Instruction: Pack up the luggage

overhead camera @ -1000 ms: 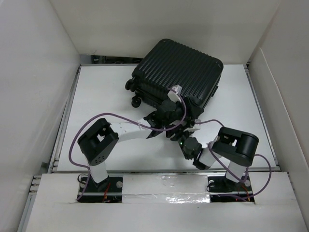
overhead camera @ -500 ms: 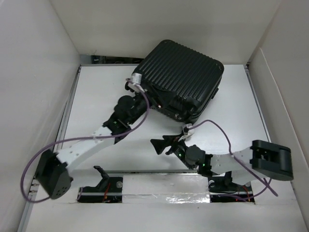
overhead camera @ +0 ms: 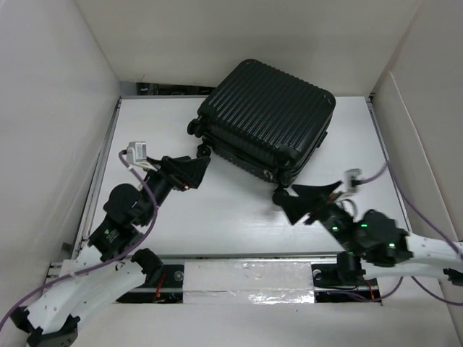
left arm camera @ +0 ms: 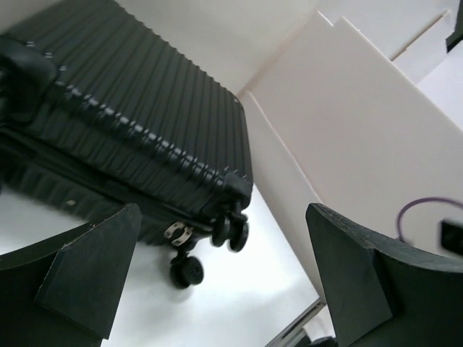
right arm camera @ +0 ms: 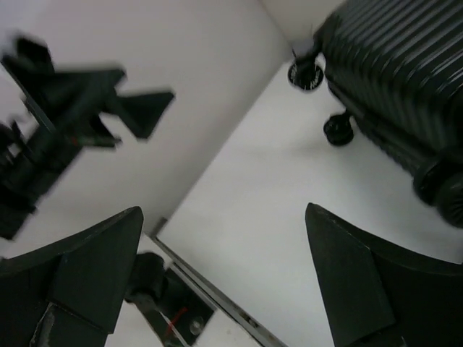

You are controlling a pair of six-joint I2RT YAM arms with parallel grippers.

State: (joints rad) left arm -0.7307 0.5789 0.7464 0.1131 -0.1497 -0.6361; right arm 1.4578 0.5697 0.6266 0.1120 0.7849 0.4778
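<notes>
Okay, luggage (overhead camera: pixel 268 119): lies flat on one ribbed shell at the far middle of the table (overhead camera: pixel 239 224), wheels (overhead camera: pixel 205 150) toward the front. Both halves look shut together, but the zip is too small to tell.
Left gripper (overhead camera: pixel 197 172): jaws wide apart and empty, just beside the wheels, not touching them.
Right gripper (overhead camera: pixel 289 204): jaws also spread and empty, near the case's near corner but apart from it.
Step (our guess): the case looks closed with both arms off it, so we read this as the tail end of packing.
Doing it well: we'd keep the fingers spread, lift away from the shell, and steer the left one clear of the wheels.
Risk: a brush on a wheel or corner could roll or turn the case.
</notes>
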